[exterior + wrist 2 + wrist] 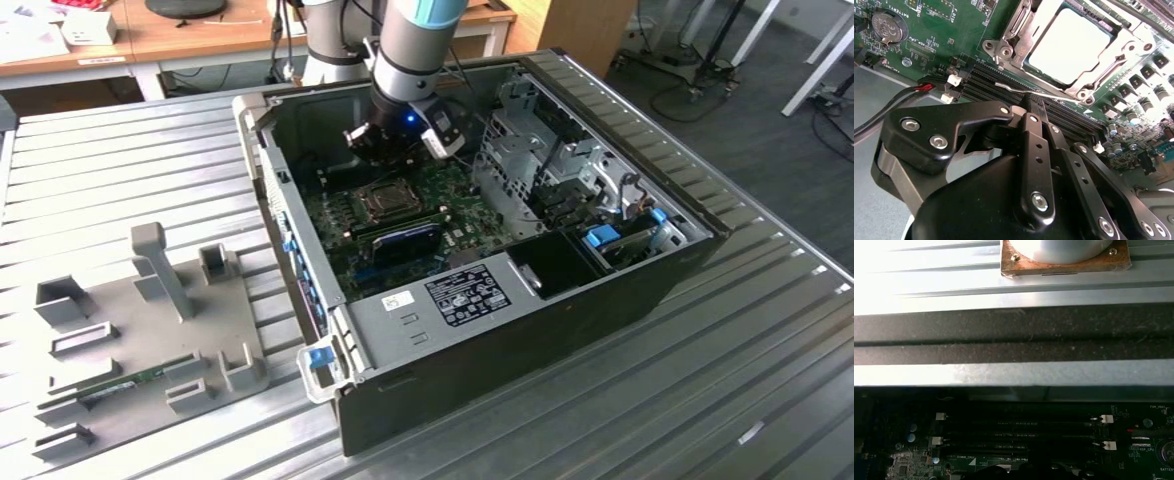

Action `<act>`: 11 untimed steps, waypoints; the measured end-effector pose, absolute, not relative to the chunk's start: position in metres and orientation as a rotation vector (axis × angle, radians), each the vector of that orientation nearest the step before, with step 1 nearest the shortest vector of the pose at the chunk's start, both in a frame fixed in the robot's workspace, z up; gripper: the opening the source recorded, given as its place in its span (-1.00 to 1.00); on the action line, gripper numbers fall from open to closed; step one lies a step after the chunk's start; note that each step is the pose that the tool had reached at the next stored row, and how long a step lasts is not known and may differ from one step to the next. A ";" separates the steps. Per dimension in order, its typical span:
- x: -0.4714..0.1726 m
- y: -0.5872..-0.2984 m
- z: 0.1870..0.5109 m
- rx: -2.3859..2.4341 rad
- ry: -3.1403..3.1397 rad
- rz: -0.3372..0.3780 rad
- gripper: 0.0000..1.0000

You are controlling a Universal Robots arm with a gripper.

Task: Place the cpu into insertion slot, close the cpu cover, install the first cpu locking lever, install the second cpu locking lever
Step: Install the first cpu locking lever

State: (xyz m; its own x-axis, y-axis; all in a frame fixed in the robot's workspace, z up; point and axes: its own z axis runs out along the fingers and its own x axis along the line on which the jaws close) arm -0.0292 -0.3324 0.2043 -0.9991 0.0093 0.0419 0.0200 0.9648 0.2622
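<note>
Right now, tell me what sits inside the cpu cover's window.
The cpu fills the cpu cover's window, its pale metal top showing in the second wrist view. The insertion slot beneath is hidden by cpu and cover.

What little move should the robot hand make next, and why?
Probably press the thin lever down and in toward the cpu. The cpu already lies under the closed cpu cover, and the lever juts out over the memory slots, seemingly unlatched, right at the gripper.
</note>
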 end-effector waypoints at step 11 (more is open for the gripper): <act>-0.029 -0.332 0.201 -0.023 -3.074 -0.410 -0.80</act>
